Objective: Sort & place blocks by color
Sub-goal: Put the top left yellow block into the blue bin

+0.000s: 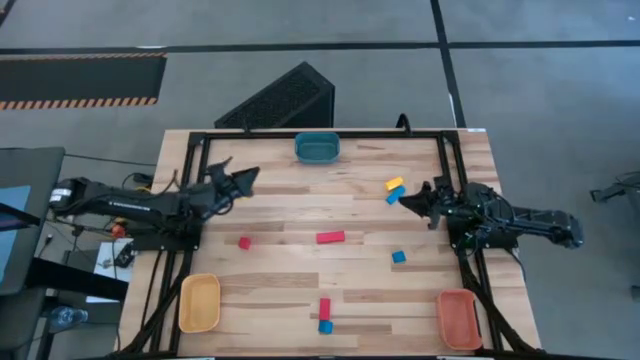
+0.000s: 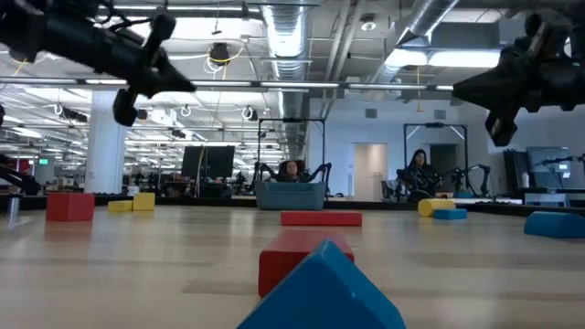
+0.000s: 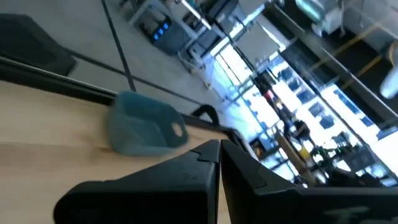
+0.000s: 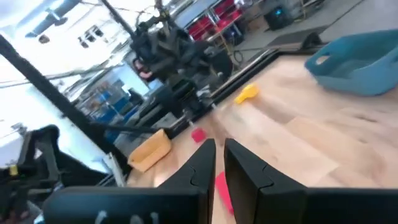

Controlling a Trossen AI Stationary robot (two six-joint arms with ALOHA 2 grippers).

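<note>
- While both my arms hang above the table point(image 1: 290, 215), nothing is in either claw; the sort looks barely begun, with every tray I can see into bare.
- Left claw point(image 1: 252, 175): raised near the far left, fingers pressed together, pointing toward the teal tray point(image 1: 317, 147). It is moving.
- Right claw point(image 1: 408, 198): fingers nearly together, only a slit between them and nothing in it. It hovers just beside the yellow block point(image 1: 394, 184) and the blue block point(image 1: 394, 196), which lie touching.
- Trays: teal at the far edge middle, yellow tray point(image 1: 199, 302) near left, orange-red tray point(image 1: 458, 318) near right.
- Other blocks, well apart: red bar point(image 1: 330, 237) mid-table, small red cube point(image 1: 244, 242), blue cube point(image 1: 399, 257), and a red piece point(image 1: 324, 308) touching a blue one point(image 1: 325, 326) at the near edge.
- My judgement for the pick: spread the right fingers first, come down on one block of the touching pair only, and straddle its free sides so the neighbour is not dragged along.
</note>
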